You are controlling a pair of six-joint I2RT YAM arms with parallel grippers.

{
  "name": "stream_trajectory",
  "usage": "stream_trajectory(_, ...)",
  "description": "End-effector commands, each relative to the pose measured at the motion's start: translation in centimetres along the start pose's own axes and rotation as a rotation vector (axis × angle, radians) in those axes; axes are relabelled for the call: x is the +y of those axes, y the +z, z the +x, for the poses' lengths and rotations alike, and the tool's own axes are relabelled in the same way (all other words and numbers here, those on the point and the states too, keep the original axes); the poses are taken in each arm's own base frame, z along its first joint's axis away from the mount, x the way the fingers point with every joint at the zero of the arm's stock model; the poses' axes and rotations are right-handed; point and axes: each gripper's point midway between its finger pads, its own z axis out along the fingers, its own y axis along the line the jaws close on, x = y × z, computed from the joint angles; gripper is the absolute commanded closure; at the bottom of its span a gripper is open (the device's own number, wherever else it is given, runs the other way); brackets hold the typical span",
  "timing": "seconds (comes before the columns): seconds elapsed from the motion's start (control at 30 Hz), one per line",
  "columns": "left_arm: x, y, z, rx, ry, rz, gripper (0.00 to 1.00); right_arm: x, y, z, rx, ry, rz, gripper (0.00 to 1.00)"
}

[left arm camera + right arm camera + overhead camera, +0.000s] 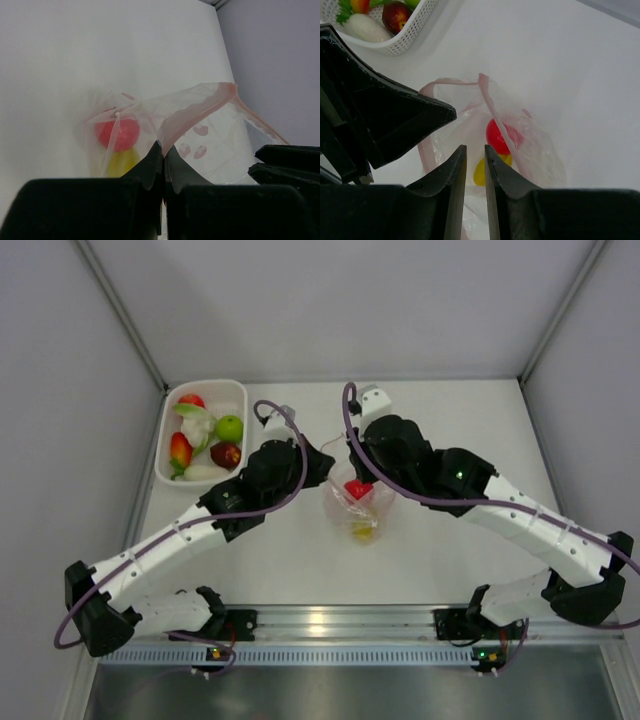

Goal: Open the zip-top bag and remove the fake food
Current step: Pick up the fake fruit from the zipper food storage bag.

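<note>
The clear zip-top bag (372, 510) lies at the table's middle with its mouth pulled open. A red fake food (357, 489) and a yellow one (363, 531) sit inside it. In the left wrist view my left gripper (163, 147) is shut on the pinkish zip strip (200, 107) of the bag (220, 145) and holds that edge up. The red piece (117, 134) and yellow piece (122, 162) show through the film. My right gripper (475, 148) hovers at the bag's mouth, jaws a narrow gap apart, above the red piece (496, 136) and yellow piece (481, 172).
A white perforated basket (165, 455) at the back left holds several fake foods: green, red, dark red and a white radish. It shows in the right wrist view (405, 42) too. My left gripper's finger (410, 115) is close beside the right one.
</note>
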Motion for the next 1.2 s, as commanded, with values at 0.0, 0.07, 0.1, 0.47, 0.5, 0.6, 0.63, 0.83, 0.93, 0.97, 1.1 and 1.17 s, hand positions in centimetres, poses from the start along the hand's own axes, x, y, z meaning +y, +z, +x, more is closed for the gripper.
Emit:
stream_trajectory(0.0,-2.4,-0.3,-2.1,-0.052,-0.034,0.060,1.00,0.6,0.4,-1.8,-0.054,0.028,-0.036,0.79)
stream_trajectory(0.07,-2.7,-0.4,-2.0,-0.047,-0.038,0.068,1.00,0.8,1.0,-1.4,-0.045,0.024,-0.036,0.79)
stream_trajectory(0.1,-2.9,-0.5,-2.0,-0.047,-0.047,0.075,1.00,0.6,1.5,-0.9,-0.041,0.028,-0.026,0.79)
stream_trajectory(0.47,-3.9,-1.5,-0.6,-0.017,-0.153,0.102,1.00,-1.3,7.8,3.1,0.020,0.131,0.088,0.86)
stream_trajectory(0.5,-3.6,-1.4,-0.3,-0.012,-0.164,0.095,1.00,-1.2,8.2,3.3,0.021,0.144,0.093,0.86)
stream_trajectory(0.6,-3.6,-1.4,0.2,-0.011,-0.214,0.104,1.00,-1.1,9.6,4.8,0.023,0.160,0.116,0.87)
stream_trajectory(0.63,-3.6,-1.5,0.1,-0.016,-0.227,0.107,1.00,-1.1,10.0,5.3,0.026,0.158,0.118,0.88)
stream_trajectory(0.83,-0.8,-2.3,-0.5,-0.101,-0.304,0.033,1.00,0.1,12.1,8.2,0.053,0.101,0.055,0.89)
stream_trajectory(0.93,0.9,-3.2,-1.1,-0.161,-0.328,-0.001,1.00,0.9,12.9,10.1,0.100,0.064,0.006,0.89)
stream_trajectory(0.97,1.5,-3.5,-0.9,-0.168,-0.335,-0.009,1.00,1.1,13.2,11.0,0.119,0.056,-0.005,0.89)
stream_trajectory(1.1,2.5,-4.0,-0.6,-0.177,-0.350,-0.019,1.00,1.9,14.6,13.9,0.191,0.036,-0.034,0.89)
stream_trajectory(1.17,2.6,-4.1,-0.5,-0.176,-0.346,-0.019,1.00,2.2,15.1,15.2,0.225,0.045,-0.060,0.89)
